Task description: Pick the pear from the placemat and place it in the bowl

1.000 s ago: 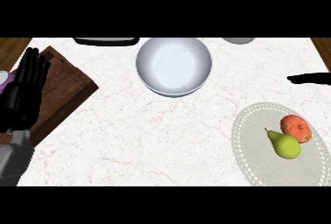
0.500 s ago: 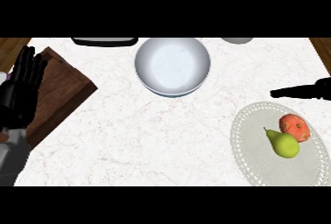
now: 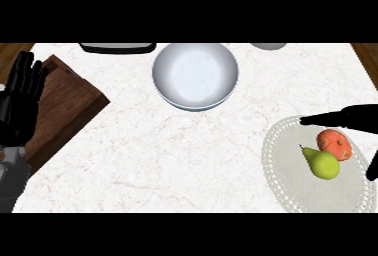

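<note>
Worktop (image 3: 170,160): white, marbled stone, fills most of the head view.

Dark brown wooden board (image 3: 70,107): lies at the left, set at an angle, one corner pointing toward the centre.

Pale round woven placemat (image 3: 291,187): lies at the right, partly cut off by the view's edge.

Wide white glazed bowl (image 3: 196,75): stands at top centre, well apart from the placemat. Nothing shows inside it.

Left hand (image 3: 18,105): black, at the left edge over the board, fingers straight and up, resting.

Right hand (image 3: 345,116): comes in from the right edge, fingers stretched out and apart over the placemat's upper rim. A dark part at the lower right looks like its thumb. It holds nothing.

Small yellow-green pear (image 3: 322,163): lies on its side on the placemat, below the right hand's fingers. The narrow stem end points up-left and the broad end down-right.

Round orange-red fruit (image 3: 336,143): just beside the pear's upper right. Whether they touch, cannot tell.

Handling, judged:
- The pear is probably light and stiff.
- Its skin is smooth, so it is liable to roll or slip.
- Its flesh can bruise.
- Best hold is across the broad belly, fingers on one flank and thumb on the other. That keeps off the tapering neck and clear of the neighbouring fruit.
- The pick is not yet made.
</note>
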Controlling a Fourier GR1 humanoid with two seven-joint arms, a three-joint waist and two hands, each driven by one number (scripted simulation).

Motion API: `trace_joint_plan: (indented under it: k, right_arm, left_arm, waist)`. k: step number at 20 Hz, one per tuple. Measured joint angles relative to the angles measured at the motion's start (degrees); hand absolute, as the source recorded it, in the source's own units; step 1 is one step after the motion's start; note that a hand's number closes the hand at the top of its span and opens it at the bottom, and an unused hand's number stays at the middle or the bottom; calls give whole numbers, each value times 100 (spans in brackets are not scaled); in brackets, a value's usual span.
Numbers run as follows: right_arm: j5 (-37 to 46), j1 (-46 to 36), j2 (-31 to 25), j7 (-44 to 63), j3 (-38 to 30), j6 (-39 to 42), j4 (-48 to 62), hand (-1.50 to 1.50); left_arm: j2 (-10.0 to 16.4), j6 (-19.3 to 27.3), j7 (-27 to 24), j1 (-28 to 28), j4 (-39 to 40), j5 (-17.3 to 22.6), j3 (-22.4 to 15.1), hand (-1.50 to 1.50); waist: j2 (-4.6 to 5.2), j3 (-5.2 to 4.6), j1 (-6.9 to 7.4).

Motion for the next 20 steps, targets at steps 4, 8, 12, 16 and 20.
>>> trace_joint_plan:
  k: [4,8,12,16,20]
  right_arm:
    - [357,-4,144,-443,313,-495,448,-150]
    - [463,-94,237,-827,515,-802,739,-150]
    - [564,-135,348,-1149,721,-1106,999,-150]
    - [707,-286,470,-1340,915,-1292,1318,-150]
    - [863,-299,723,-1363,1116,-1452,1552,-150]
  left_arm:
    - [-38,-17,62,-36,-23,-49,14,0]
    - [-133,-8,64,-27,-25,-101,9,0]
    - [-115,19,199,-18,-133,-150,52,0]
    - [-156,-54,129,64,-141,-188,89,0]
    - [-203,-120,9,184,-132,-232,155,0]
  waist:
    - [-3,-2,-9]
    - [-9,-3,-16]
    - [-17,-5,-22]
    - [-18,-7,-21]
    - [-24,-9,-38]
